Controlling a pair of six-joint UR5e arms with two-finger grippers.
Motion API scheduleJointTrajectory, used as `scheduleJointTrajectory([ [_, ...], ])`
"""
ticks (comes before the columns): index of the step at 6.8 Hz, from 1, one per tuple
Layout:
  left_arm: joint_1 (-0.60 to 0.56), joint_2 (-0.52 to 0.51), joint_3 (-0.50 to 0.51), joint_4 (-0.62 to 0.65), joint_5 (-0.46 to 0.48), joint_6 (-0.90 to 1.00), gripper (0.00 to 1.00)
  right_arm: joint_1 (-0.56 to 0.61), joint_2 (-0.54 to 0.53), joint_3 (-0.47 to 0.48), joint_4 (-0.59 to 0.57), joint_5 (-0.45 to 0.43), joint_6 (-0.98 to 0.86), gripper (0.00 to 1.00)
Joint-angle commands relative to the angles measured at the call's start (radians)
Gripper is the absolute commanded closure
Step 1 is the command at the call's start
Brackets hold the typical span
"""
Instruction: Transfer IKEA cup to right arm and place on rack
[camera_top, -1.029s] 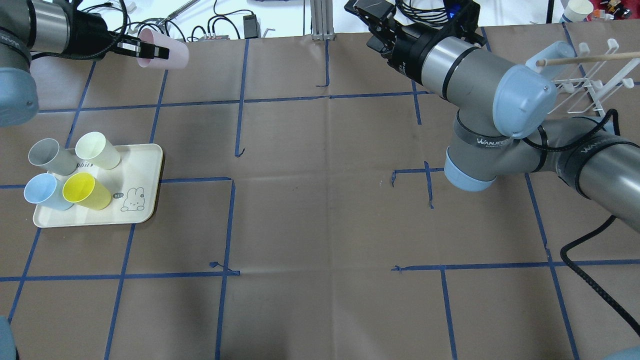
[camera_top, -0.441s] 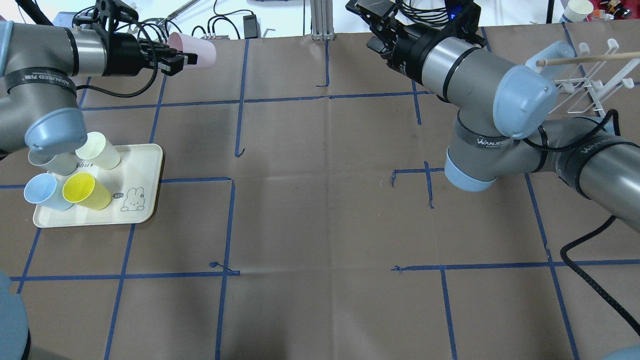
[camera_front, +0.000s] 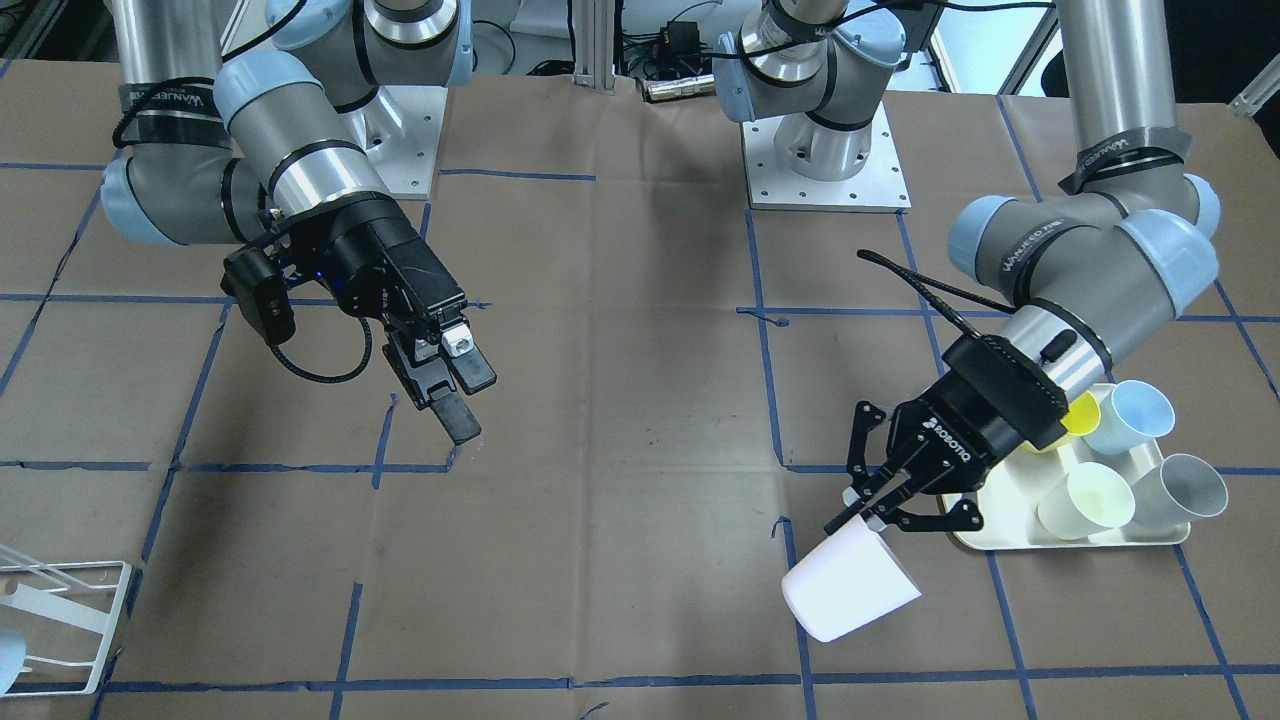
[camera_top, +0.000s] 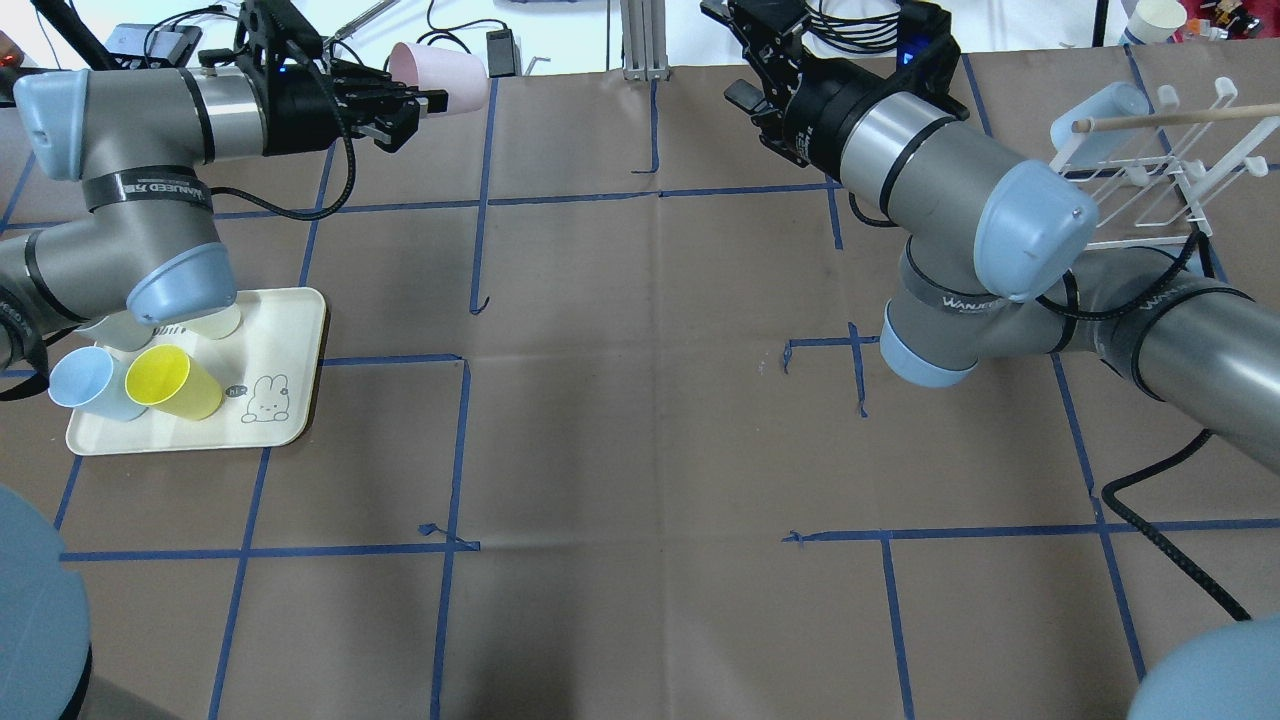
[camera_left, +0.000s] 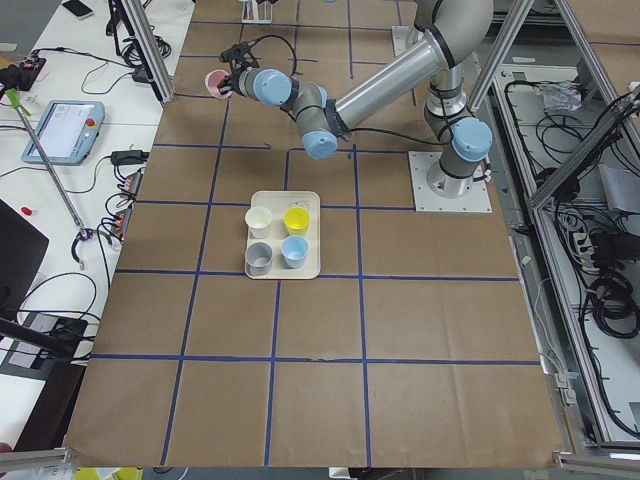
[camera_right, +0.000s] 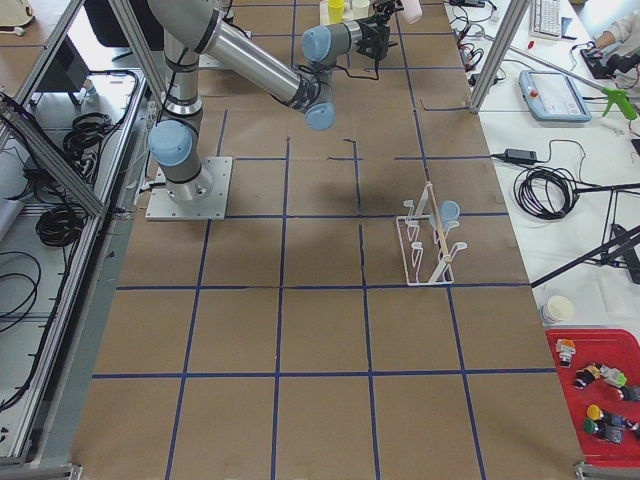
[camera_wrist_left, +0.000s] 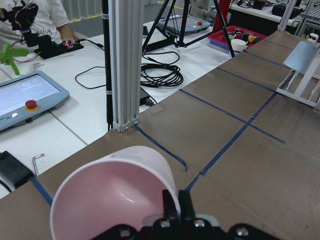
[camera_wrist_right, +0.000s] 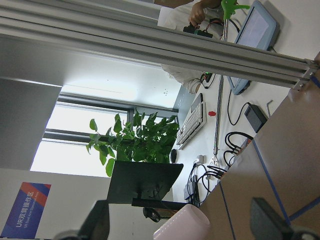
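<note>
left gripper (camera_front: 885, 492) pinching the rim wall of one pink cup (camera_front: 850, 588). the cup lies on its side, off the table, near the far edge on the robot's left. the left wrist view shows the grip close: fingers (camera_wrist_left: 172, 206) pressed on the wall at the rim, mouth turned back toward the wrist.

right gripper (camera_front: 462, 398) spread, holding nothing. right wrist view agrees: its fingers (camera_wrist_right: 267, 225) sit wide apart, and the pink cup shows small and well away between them. overhead, an aluminium post (camera_top: 640, 40) stands at the table's far edge, between the two grippers in that view.

rack (camera_top: 1150, 175): one, at the table's right end, with one hung blue cup (camera_top: 1105, 108). front view cuts most of the rack off at its corner.

tray (camera_top: 285, 400): one, four cups. overhead, the left arm's elbow mostly hides two. front view shows all four: yellow cup (camera_front: 1082, 408), blue cup (camera_front: 1130, 415), cream cup (camera_front: 1085, 500), grey cup (camera_front: 1180, 490).

six cups in all.
</note>
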Motion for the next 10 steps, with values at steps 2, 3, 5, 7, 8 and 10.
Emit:
scheduleJointTrajectory([
  [2,-0.023,-0.018,-0.108,0.226,-0.142,-0.004,1.00,-0.001,0.065,0.006,-0.124,0.000,0.039,0.00],
  [3,-0.021,-0.017,-0.122,0.236,-0.229,-0.016,1.00,-0.001,0.065,0.008,-0.125,0.000,0.041,0.00],
  [5,-0.026,0.014,-0.242,0.318,-0.323,-0.028,1.00,-0.001,0.067,0.008,-0.124,-0.003,0.042,0.00],
  [7,-0.041,0.026,-0.284,0.431,-0.348,-0.044,1.00,-0.007,0.074,0.008,-0.125,-0.003,0.061,0.00],
  [8,-0.061,0.064,-0.284,0.428,-0.348,-0.050,1.00,-0.004,0.079,0.015,-0.150,-0.006,0.169,0.00],
  [10,-0.096,0.140,-0.284,0.426,-0.345,-0.050,1.00,0.003,0.140,0.015,-0.268,-0.020,0.182,0.00],
])
